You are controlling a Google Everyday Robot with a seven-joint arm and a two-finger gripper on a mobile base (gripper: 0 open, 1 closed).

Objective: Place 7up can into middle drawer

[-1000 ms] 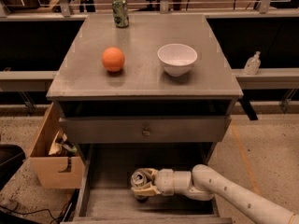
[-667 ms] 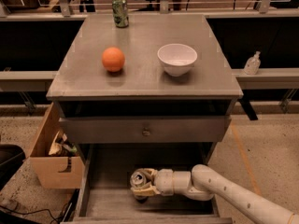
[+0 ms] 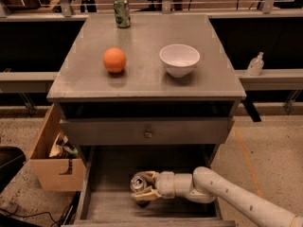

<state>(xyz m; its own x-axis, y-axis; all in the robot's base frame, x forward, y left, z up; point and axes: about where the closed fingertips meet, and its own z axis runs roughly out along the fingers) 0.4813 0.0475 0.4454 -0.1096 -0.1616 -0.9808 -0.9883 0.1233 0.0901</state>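
The 7up can [image 3: 138, 183], pale with a shiny metal top, is low inside the open middle drawer [image 3: 111, 174], left of its centre. I cannot tell whether it rests on the drawer floor. My gripper [image 3: 143, 186] reaches in from the right, its two cream fingers open around the can on the far and near sides. The white arm [image 3: 222, 193] runs off to the lower right.
On the cabinet top [image 3: 147, 74] are a darker green can [image 3: 121, 11] at the back, an orange [image 3: 115, 60] and a white bowl [image 3: 179, 59]. A shut drawer front with a knob [image 3: 148, 134] overhangs the open drawer. A cardboard box [image 3: 54, 160] stands left; a bottle [image 3: 255, 64] stands right.
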